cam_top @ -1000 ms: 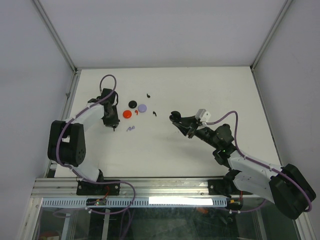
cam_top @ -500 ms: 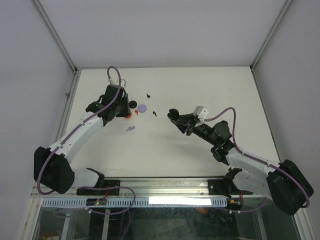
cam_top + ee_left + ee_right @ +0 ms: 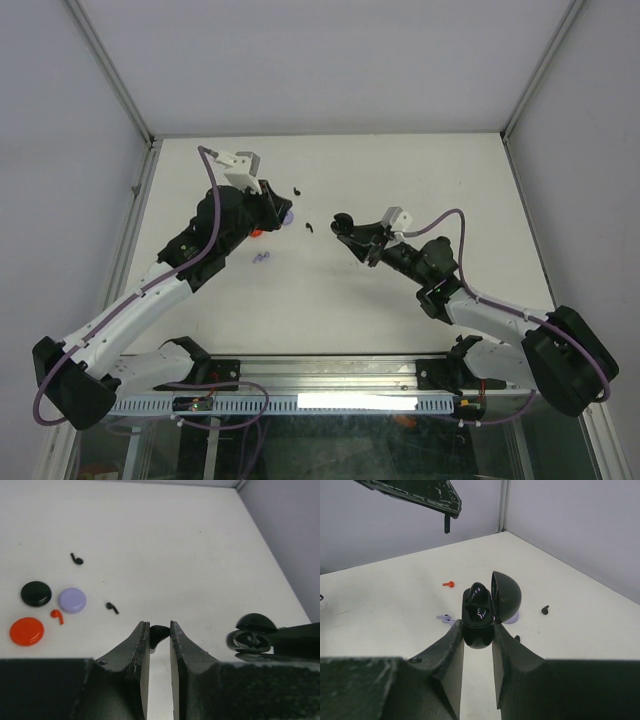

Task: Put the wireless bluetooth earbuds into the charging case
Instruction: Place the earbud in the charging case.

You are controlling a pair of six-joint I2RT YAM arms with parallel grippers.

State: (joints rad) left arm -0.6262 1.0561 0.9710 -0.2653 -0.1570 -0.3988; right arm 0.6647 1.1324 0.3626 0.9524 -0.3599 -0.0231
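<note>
My left gripper (image 3: 159, 626) is shut on a small black earbud (image 3: 158, 633) pinched at its fingertips, and hangs above the table over the closed cases. My right gripper (image 3: 478, 625) is shut on the open black charging case (image 3: 480, 611), whose lid (image 3: 506, 596) stands up on the right. From above, the left gripper (image 3: 276, 208) and the held case (image 3: 341, 224) are a short way apart. On the table lie more wireless bluetooth earbuds: two black (image 3: 76, 559) (image 3: 112, 608), one red (image 3: 57, 616) and a pale purple pair (image 3: 445, 617).
Three closed round cases lie left of centre: black (image 3: 36, 593), pale purple (image 3: 72, 600) and red (image 3: 27, 631). In the right wrist view the left gripper's fingers (image 3: 440, 502) hang at the top. The table's far edge meets grey walls.
The left arm has stretched out from the left side towards the middle, ending above the closed cases. The right gripper with the open case has crept up and to the left.
</note>
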